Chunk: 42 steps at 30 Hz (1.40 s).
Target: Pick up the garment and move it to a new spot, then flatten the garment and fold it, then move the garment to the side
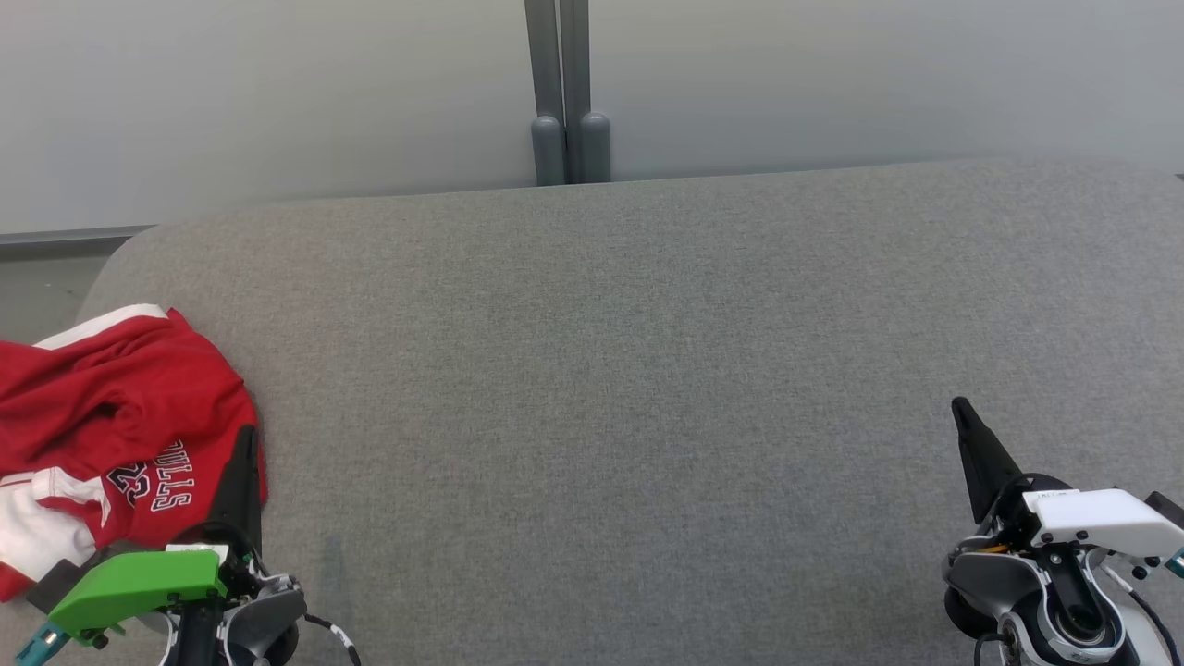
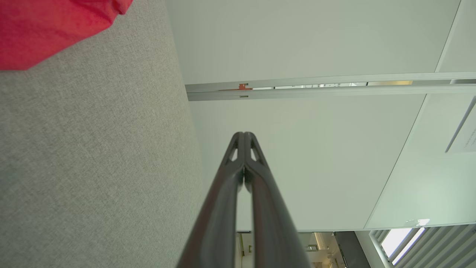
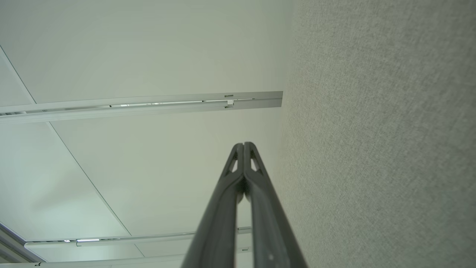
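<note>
step: pick-up unstarted | garment crumpled at left on cushion | left gripper pressed together, empty, beside it | right gripper likewise | next: spread left, pinch cloth

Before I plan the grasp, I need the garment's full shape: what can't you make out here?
- Crumpled red-and-white jersey: the head view's left edge cuts it off, so its full extent is unknown.
- Its black lettering: upside down and partly folded under; unreadable in full.
- Jersey edge beneath the left hand: covered by the dark fingers.
- Left wrist view: the top edge cuts off the red cloth.
</note>
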Motion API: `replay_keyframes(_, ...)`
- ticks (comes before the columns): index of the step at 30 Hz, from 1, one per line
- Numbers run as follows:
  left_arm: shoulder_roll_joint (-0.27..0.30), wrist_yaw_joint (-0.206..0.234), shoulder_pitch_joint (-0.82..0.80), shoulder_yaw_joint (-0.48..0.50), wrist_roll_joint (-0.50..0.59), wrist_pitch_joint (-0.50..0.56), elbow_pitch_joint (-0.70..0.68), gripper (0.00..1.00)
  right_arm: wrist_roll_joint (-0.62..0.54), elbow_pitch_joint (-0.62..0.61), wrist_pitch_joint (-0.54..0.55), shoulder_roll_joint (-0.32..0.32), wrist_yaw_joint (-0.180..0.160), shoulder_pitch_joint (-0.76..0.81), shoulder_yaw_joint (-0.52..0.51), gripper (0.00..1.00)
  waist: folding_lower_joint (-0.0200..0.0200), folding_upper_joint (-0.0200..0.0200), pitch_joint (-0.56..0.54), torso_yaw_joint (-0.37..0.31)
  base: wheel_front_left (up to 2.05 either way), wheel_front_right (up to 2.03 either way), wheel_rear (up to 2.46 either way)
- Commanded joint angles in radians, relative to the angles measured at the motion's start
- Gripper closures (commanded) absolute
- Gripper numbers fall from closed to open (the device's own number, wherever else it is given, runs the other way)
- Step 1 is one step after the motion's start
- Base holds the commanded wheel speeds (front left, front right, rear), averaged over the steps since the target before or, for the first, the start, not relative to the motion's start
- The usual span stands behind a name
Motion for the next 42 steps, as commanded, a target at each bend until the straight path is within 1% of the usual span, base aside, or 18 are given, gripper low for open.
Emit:
replay_keyframes(1, 0.007, -0.001, -0.013, 0.002, 0.001, 0.003, -0.001, 1.0, 0.007, -0.005, 0.002, -0.004, 0.001, 0.01, -0.001, 1.0, 0.0, -0.0001, 0.0, 0.0, 0.0, 0.0, 0.0)
replay_keyframes(23, 0.007, -0.001, -0.013, 0.002, 0.001, 0.003, -0.001, 1.0, 0.007, -0.005, 0.002, -0.004, 0.001, 0.01, -0.001, 1.0, 0.0, -0.0001, 0.0, 0.0, 0.0, 0.0, 0.0)
replay_keyframes(24, 0.0, 0.0, 0.0, 0.0, 0.0, -0.001, 0.001, 0.0, 0.0, 0.001, 0.0, 0.0, 0.0, 0.0, 0.0, 0.0, 0.0, -0.0001, 0.0, 0.0, 0.0, 0.0, 0.0)
replay_keyframes(27, -0.008, 0.0, 0.02, -0.003, 0.0, -0.002, 0.03, 0.0, -0.001, 0.027, -0.001, 0.008, 0.0, 0.014, 0.002, 0.0, 0.0, -0.0001, 0.0, 0.0, 0.0, 0.0, 0.0)
replay_keyframes(33, -0.006, 0.0, 0.017, -0.016, 0.025, -0.03, 0.037, 0.0, -0.027, 0.021, -0.028, 0.001, 0.0, 0.014, 0.024, 0.0, 0.0, -0.0001, 0.001, 0.0, 0.0, 0.0, 0.0)
replay_keyframes(37, -0.003, 0.0, 0.012, -0.019, 0.069, -0.049, 0.043, 0.0, -0.06, 0.022, -0.049, -0.009, 0.0, 0.01, 0.046, 0.0, 0.0, -0.0001, 0.002, 0.0, 0.0, 0.0, 0.0)
replay_keyframes(42, -0.003, 0.0, 0.006, -0.019, 0.15, -0.073, 0.05, 0.0, -0.129, 0.027, -0.073, -0.011, 0.0, 0.003, 0.055, 0.0, 0.0, -0.0001, 0.004, 0.001, 0.0, 0.0, 0.0)
